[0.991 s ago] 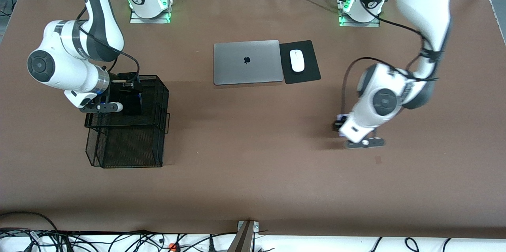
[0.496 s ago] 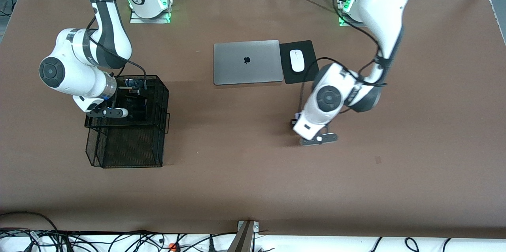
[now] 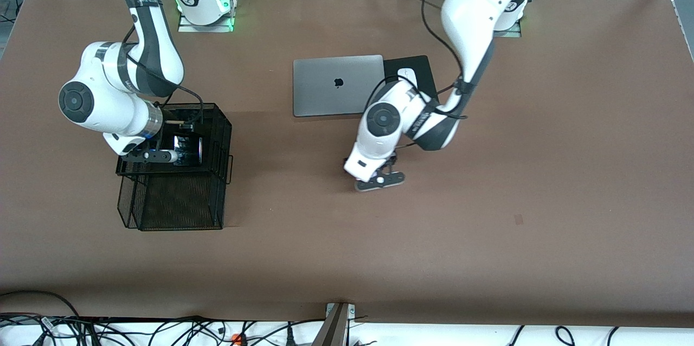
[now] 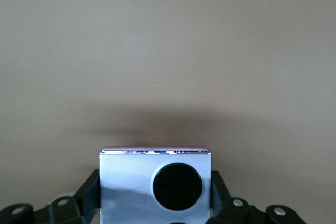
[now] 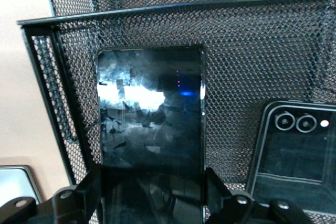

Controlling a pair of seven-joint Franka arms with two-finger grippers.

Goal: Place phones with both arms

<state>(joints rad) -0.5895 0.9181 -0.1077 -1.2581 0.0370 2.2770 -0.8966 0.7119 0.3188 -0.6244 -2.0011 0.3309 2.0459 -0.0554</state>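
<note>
While the front view shows our bent left arm's hand [image 3: 378, 176] over bare bench [image 3: 434, 237], our right hand [image 3: 162, 155] dips into the mesh basket [image 3: 179, 210]. Left wrist: hand [image 4: 155, 205] clamps the lavender-white phone [image 4: 131, 182]. Right wrist: hand [image 5: 152, 203] grips the black slab phone [image 5: 151, 145] beside the flip phone [image 5: 294, 156].

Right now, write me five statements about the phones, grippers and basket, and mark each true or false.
1. The left gripper is shut on the lavender-white phone. True.
2. The right gripper is empty. False: it is shut on the long black phone.
3. A dark grey flip phone lies in the black mesh basket. True.
4. The laptop is open. False: its lid is shut.
5. The left gripper is over the basket. False: it is over bare table.
</note>
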